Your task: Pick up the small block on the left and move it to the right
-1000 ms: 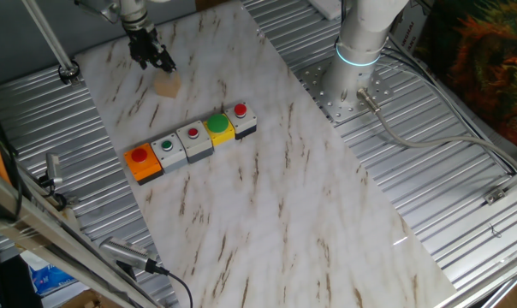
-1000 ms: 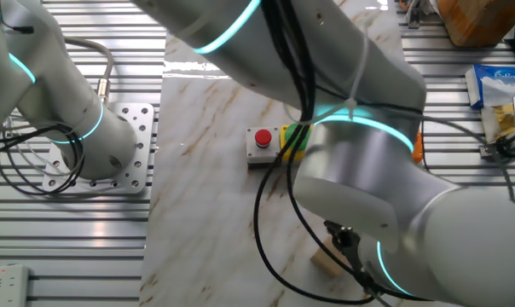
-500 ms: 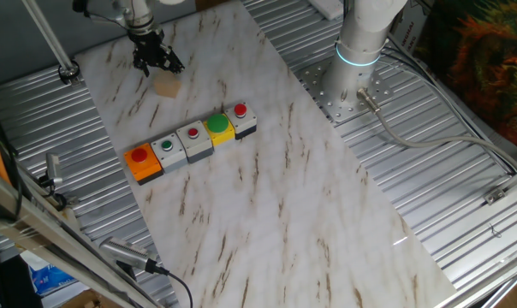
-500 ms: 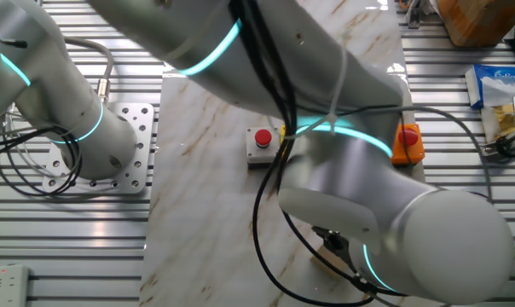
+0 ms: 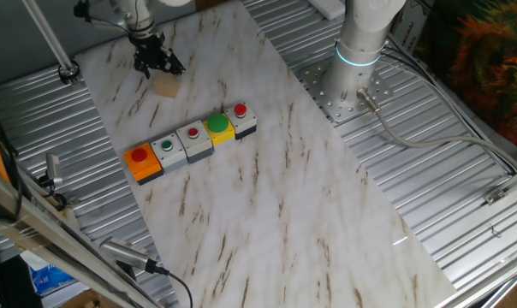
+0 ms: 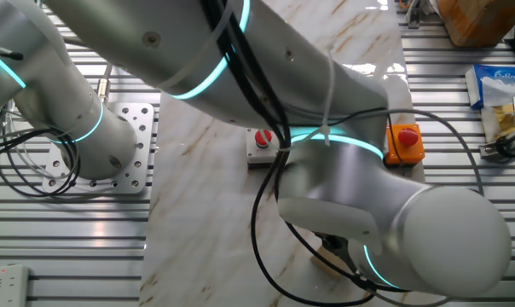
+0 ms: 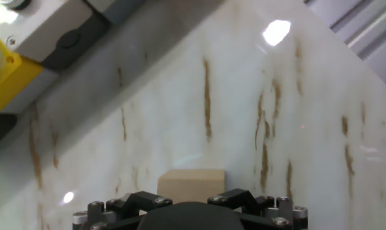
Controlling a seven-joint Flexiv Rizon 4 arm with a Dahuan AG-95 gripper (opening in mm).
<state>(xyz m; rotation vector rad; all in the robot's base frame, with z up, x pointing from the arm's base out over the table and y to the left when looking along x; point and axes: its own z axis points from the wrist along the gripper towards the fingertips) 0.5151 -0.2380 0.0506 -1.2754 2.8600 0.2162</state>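
Note:
The small block (image 5: 167,85) is a plain tan wooden cube on the marble board (image 5: 241,214), at the far left. My gripper (image 5: 157,63) hangs just behind and above it, open and empty, with the fingers spread. In the hand view the block (image 7: 192,184) lies straight ahead between the two black fingertips (image 7: 144,200), and my gripper (image 7: 190,203) does not touch it. In the other fixed view my own arm (image 6: 368,205) hides part of the block.
A row of button boxes runs from the orange one (image 5: 141,162) through a yellow one (image 5: 218,127) to a grey one (image 5: 242,118), near the block. The yellow box (image 7: 1,64) shows in the hand view. The robot base (image 5: 359,51) stands on ribbed metal at the right.
My gripper has shifted slightly over the block and the arm has swung, uncovering the orange box in the other fixed view. The block has not moved.

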